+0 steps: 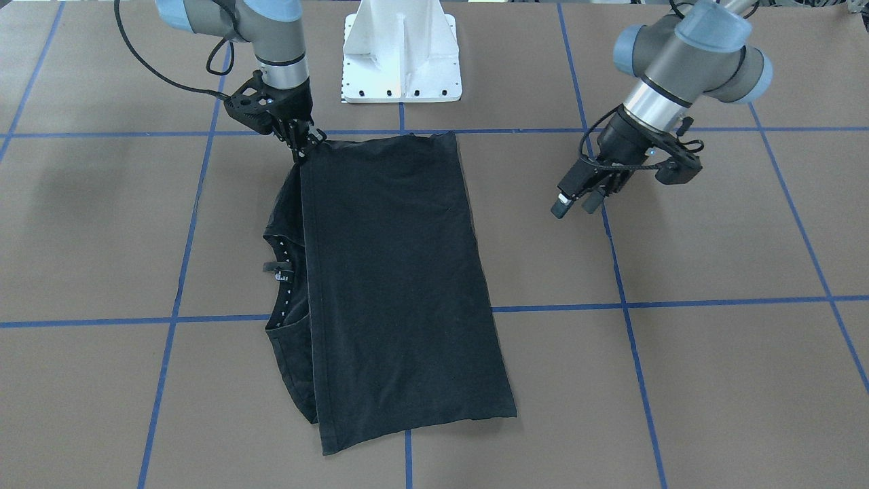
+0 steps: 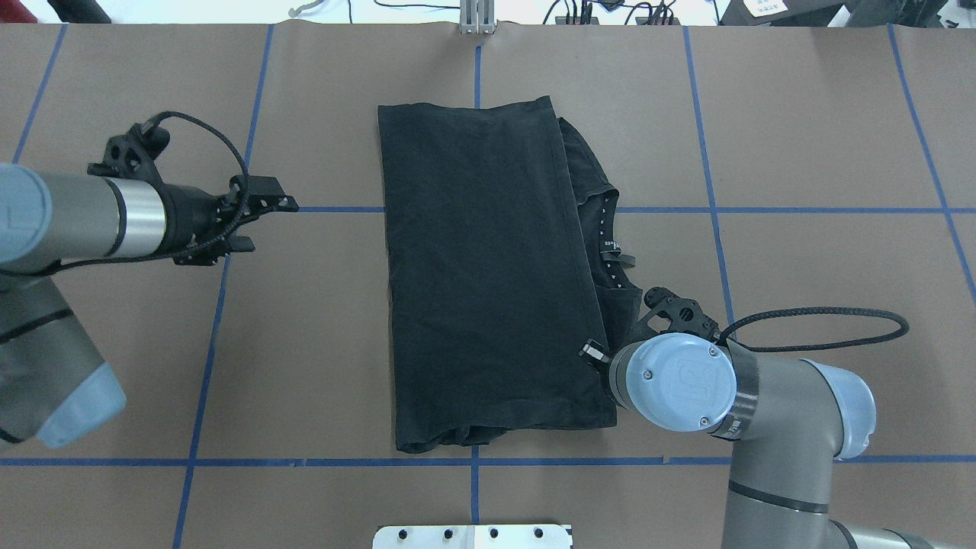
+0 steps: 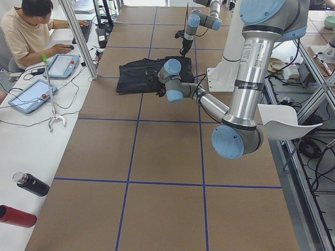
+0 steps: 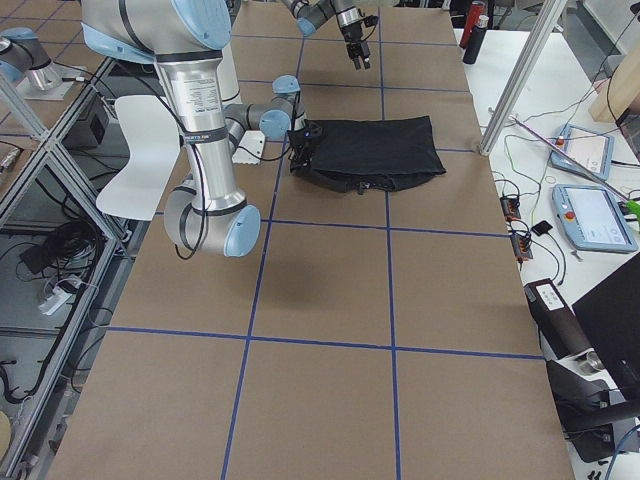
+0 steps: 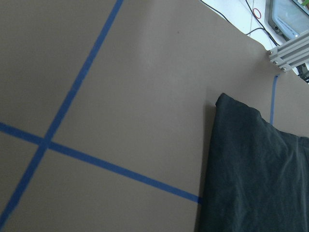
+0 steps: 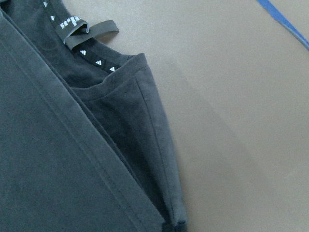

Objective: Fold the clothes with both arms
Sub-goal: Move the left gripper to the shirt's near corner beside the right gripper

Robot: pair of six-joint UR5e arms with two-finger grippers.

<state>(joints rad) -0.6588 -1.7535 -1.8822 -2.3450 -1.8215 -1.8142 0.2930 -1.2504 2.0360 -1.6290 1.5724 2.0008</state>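
The black T-shirt lies folded lengthwise on the brown table, plain side up, its print hidden. The collar with a small label sticks out from under the fold. The shirt also shows in the overhead view. My right gripper is shut on the folded shirt's corner nearest the robot's base. In the overhead view its fingers are hidden under its wrist. My left gripper is open and empty above bare table, well clear of the shirt; it also shows in the overhead view.
The white pedestal base stands just behind the shirt. Blue tape lines grid the table. In the exterior left view an operator sits at a side bench with tablets and two bottles.
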